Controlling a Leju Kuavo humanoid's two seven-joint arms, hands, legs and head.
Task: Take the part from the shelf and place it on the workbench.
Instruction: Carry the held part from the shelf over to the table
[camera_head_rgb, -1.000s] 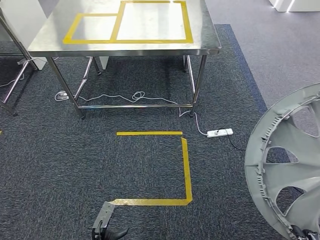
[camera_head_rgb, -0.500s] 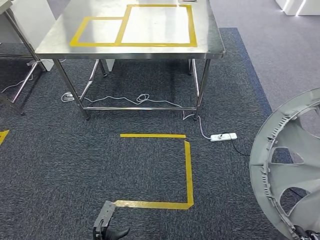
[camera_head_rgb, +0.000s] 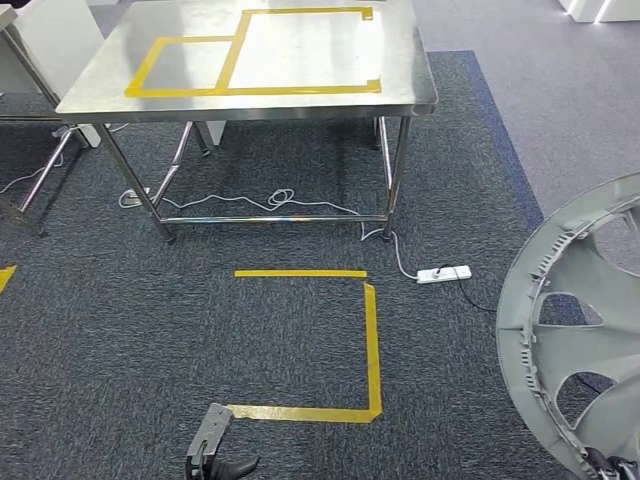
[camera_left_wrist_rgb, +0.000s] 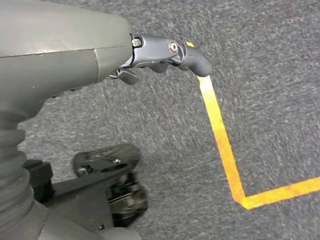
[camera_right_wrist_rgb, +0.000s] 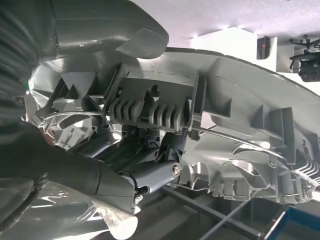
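Head view: part (camera_head_rgb: 573, 330), a grey wheel cover, already off the shelf and carried at the robot's right; the steel surface (camera_head_rgb: 249, 95) stands well ahead, its yellow-taped rectangles bare, placing not yet done.
Left wrist view: left hand (camera_left_wrist_rgb: 166, 55) hangs above carpet, fingers loosely curled, holding nothing.
Right wrist view: right hand (camera_right_wrist_rgb: 128, 165) grips the part's ribbed inner side.
Containers: none visible.

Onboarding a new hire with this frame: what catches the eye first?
The big grey wheel cover at the right edge of the head view, gripped by the right hand from behind. Next, the steel workbench ahead, its top marked with yellow tape rectangles. On the dark carpet before it lies a yellow tape corner, with the left hand hanging low beside it.
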